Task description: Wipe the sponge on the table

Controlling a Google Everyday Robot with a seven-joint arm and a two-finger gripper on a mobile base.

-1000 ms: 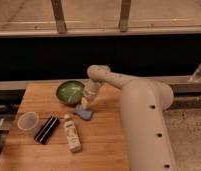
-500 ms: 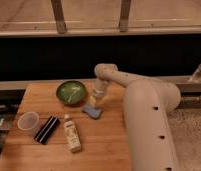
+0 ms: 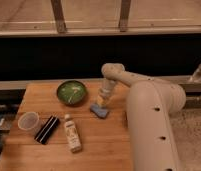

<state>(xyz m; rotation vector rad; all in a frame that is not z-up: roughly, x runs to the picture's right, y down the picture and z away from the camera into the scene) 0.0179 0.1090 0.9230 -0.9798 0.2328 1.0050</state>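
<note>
The sponge (image 3: 99, 111), a small flat blue pad, lies on the light-brown wooden table (image 3: 96, 145) just right of the middle. My gripper (image 3: 102, 101) points straight down onto the sponge's top and is shut on it. The white arm reaches in from the right, and its bulky lower link hides the table's right side.
A green bowl (image 3: 71, 92) stands left of the sponge. In front of it are a white bottle (image 3: 72, 134) lying on its side, a black rectangular bar (image 3: 47, 129) and a clear plastic cup (image 3: 28, 121). A dark wall with a rail runs behind the table.
The gripper and the sponge under it have slid together to the right across the table, away from the green bowl. The other objects have not moved.
</note>
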